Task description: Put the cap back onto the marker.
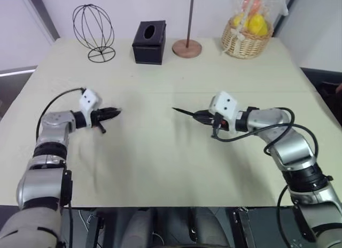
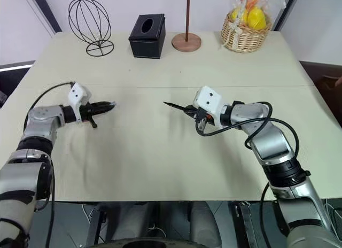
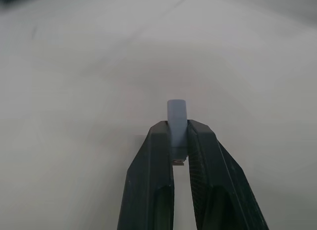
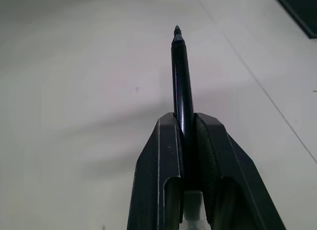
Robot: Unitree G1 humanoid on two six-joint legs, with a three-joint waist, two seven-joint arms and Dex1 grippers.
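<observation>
A: Cap [image 3: 177, 122] first: where is it, and who has it?

B: Pinched at the tips of the left gripper [image 1: 114, 113], jaws closed tight on it, its pale end poking out past the fingertips. It hangs above the table [image 1: 160, 162], on the left side.

A: And the marker [image 4: 181, 79]?

B: Clamped in the right gripper [image 1: 200, 117], jaws shut on the barrel, pointed end sticking out toward the left gripper. Also off the table.

A: So which step is this?

B: Both parts look picked up; I'd say the joining is next. The 2 grippers are well apart, roughly facing each other.

A: What does the move need?

B: Bringing tip and cap onto 1 line, then closing the gap and pressing. The cap's opening has to face the point; I can't tell which end is open.

A: Counts?

B: 1 cap, 1 marker, 2 grippers. Along the far edge: 1 wire ornament [image 1: 94, 31], 1 black tissue box [image 1: 149, 42], 1 wooden stand [image 1: 187, 47], 1 basket [image 1: 247, 37].
</observation>
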